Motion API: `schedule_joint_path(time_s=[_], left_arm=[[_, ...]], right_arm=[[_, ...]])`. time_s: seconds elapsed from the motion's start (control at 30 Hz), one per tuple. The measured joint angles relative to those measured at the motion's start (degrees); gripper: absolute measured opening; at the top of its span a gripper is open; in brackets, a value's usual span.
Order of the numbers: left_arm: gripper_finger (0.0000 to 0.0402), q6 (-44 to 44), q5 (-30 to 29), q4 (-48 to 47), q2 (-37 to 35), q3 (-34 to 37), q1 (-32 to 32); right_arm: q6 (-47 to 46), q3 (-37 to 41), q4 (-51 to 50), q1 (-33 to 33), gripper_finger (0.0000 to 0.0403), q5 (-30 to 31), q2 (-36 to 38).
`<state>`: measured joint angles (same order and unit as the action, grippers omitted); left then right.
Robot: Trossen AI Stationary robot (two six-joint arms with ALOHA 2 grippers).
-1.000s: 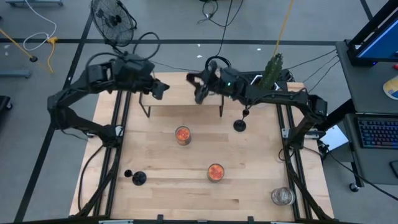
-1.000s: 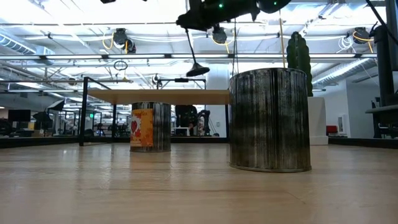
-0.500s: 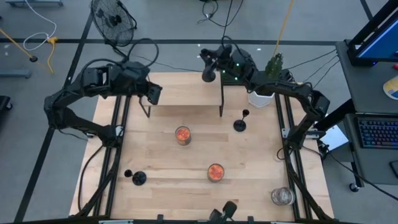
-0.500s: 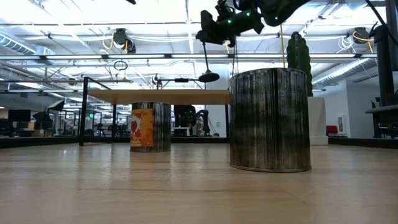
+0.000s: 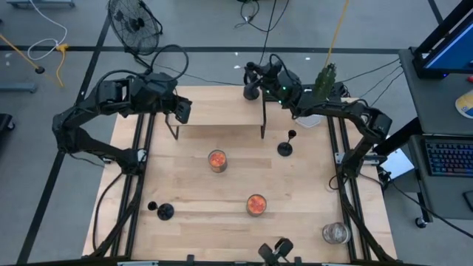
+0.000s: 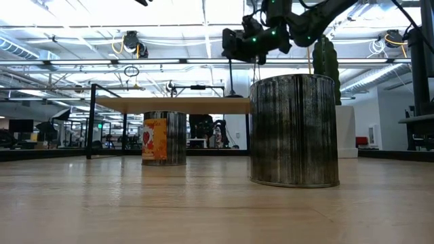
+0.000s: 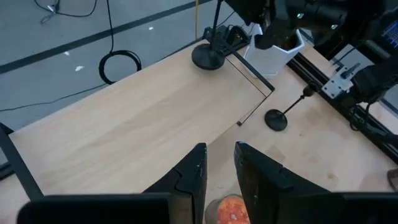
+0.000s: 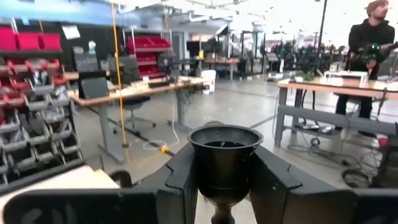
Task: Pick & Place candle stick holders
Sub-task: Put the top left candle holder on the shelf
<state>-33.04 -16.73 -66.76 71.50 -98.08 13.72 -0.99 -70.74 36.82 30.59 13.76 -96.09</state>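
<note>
the placing step is in hand — the right gripper point(image 5: 253, 80), jaws closed on the cup of a candle holder point(image 8: 224, 155), has it at the far right corner of the raised wooden shelf point(image 5: 214, 108), base on or just above the top. next it calls for settling the base flat, then opening. the left gripper point(image 7: 219, 180) waits over the shelf's left end, jaws narrowly apart and empty. two more holders stand on the table point(image 5: 185, 222) — one point(image 5: 285, 147) right of the shelf, one point(image 5: 164, 212) front left. two orange jars point(image 5: 217, 160) and a clear jar point(image 5: 335, 233) sit well apart, not in the way.
</note>
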Motion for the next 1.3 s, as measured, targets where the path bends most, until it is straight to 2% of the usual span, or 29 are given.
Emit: schedule_joint_path(time_s=[0.33,0.63,0.93,1.3], left_arm=[[0.0088,-0.11,0.02,0.02,0.00,0.00,0.00],[0.0088,-0.22,0.11,0.02,0.00,0.00,0.00],[0.0088,-0.22,0.15,0.04,0.00,0.00,0.00],[0.0088,-0.22,0.33,0.02,0.00,0.00,0.00]], right_arm=[[0.32,2.72,1.57,0.47,0.0096,2.68,0.06],[-1.33,4.28,3.26,1.28,0.0116,2.56,0.04],[-1.31,4.28,3.23,1.27,0.0116,1.00,0.04],[-0.05,4.28,3.23,1.36,0.0172,1.07,0.04]])
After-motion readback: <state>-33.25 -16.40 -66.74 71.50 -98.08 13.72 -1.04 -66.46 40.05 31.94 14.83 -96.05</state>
